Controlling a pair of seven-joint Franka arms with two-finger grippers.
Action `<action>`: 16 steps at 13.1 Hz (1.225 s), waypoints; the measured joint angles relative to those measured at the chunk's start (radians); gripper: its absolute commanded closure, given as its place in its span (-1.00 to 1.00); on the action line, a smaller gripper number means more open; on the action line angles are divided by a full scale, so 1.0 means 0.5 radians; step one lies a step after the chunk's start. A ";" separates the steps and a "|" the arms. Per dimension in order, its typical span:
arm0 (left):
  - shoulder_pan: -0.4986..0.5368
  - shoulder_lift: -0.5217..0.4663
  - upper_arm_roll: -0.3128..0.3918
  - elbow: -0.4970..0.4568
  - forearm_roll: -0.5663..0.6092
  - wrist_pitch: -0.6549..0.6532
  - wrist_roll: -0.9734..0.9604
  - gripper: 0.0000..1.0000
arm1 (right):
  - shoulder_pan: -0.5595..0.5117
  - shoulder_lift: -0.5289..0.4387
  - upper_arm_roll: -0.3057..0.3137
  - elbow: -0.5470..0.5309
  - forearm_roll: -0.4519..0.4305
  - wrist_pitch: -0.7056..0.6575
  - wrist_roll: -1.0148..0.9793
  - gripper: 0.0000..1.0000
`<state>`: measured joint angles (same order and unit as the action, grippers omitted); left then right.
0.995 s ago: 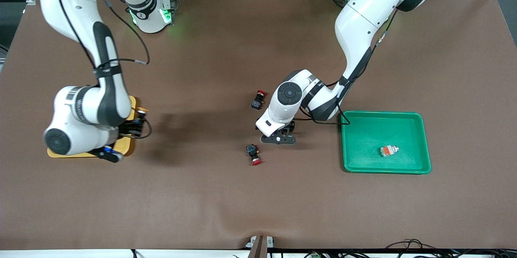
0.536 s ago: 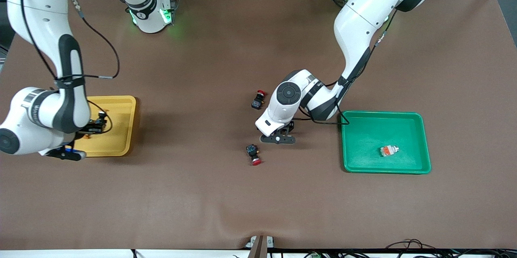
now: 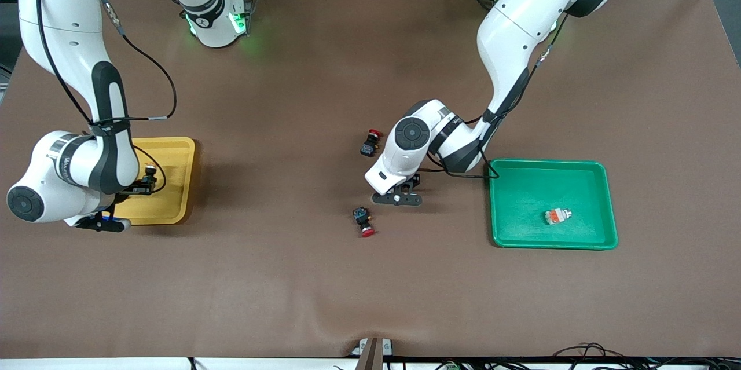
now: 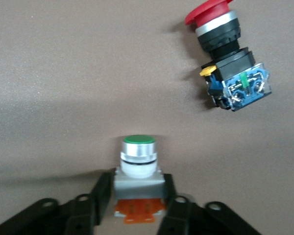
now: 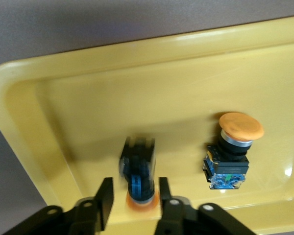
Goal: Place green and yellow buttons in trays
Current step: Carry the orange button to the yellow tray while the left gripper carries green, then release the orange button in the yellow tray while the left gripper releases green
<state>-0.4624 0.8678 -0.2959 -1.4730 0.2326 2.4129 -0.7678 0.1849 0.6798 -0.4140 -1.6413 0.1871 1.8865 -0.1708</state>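
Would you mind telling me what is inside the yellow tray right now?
The yellow tray holds two orange-capped buttons: one lying free, one blurred between the right gripper jaws. The arm covers much of the tray from the front.

Right gripper (image 5: pixel 132 205) shifted across yellow tray (image 3: pixel 179 150), apparently releasing a button (image 5: pixel 137 177), left gripper (image 4: pixel 137 208) closing on green-capped button (image 4: pixel 138 159)

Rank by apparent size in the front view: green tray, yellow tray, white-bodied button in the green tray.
1. green tray
2. yellow tray, though the right arm covers part, so the trays may match
3. white-bodied button, smallest
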 measured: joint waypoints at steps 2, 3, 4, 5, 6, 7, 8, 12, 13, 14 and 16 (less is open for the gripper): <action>0.002 -0.001 0.035 0.012 0.000 0.000 0.000 1.00 | 0.009 0.001 0.008 0.001 0.000 0.000 0.000 -1.00; 0.006 -0.001 0.051 0.019 0.000 0.000 0.000 1.00 | 0.017 0.001 0.012 0.003 0.001 0.000 0.000 -1.00; 0.015 -0.005 0.062 0.029 0.000 -0.011 0.000 1.00 | 0.028 0.000 0.016 0.008 0.002 -0.001 0.000 -1.00; 0.038 -0.018 0.071 0.047 0.000 -0.066 0.000 1.00 | 0.045 -0.005 0.024 0.018 0.002 -0.011 0.000 -1.00; 0.078 -0.048 0.080 0.064 0.000 -0.149 0.000 1.00 | 0.064 -0.023 0.038 0.030 0.004 -0.036 0.001 -1.00; 0.140 -0.097 0.083 0.076 0.000 -0.227 0.002 1.00 | 0.090 -0.057 0.056 0.049 0.008 -0.078 0.004 -1.00; 0.220 -0.161 0.082 0.081 0.000 -0.288 0.019 1.00 | 0.130 -0.109 0.068 0.066 0.032 -0.129 0.016 -1.00; 0.490 -0.316 0.083 0.075 0.000 -0.529 0.085 1.00 | 0.292 -0.366 0.076 0.178 0.145 -0.433 0.186 -1.00; 0.543 -0.317 0.084 0.069 0.000 -0.577 0.101 1.00 | 0.304 -0.412 0.076 0.257 0.148 -0.522 0.203 -1.00; 0.594 -0.316 0.087 0.057 0.000 -0.610 0.129 1.00 | 0.299 -0.445 0.074 0.341 0.149 -0.632 0.204 -1.00; 0.701 -0.313 0.090 0.031 0.000 -0.632 0.179 1.00 | 0.274 -0.467 0.074 0.562 0.149 -0.888 0.203 -1.00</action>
<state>-0.1118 0.7112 -0.2508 -1.4574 0.2328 2.0967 -0.6782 0.3219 0.4461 -0.3769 -1.3602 0.2616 1.4426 -0.0695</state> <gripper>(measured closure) 0.586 0.000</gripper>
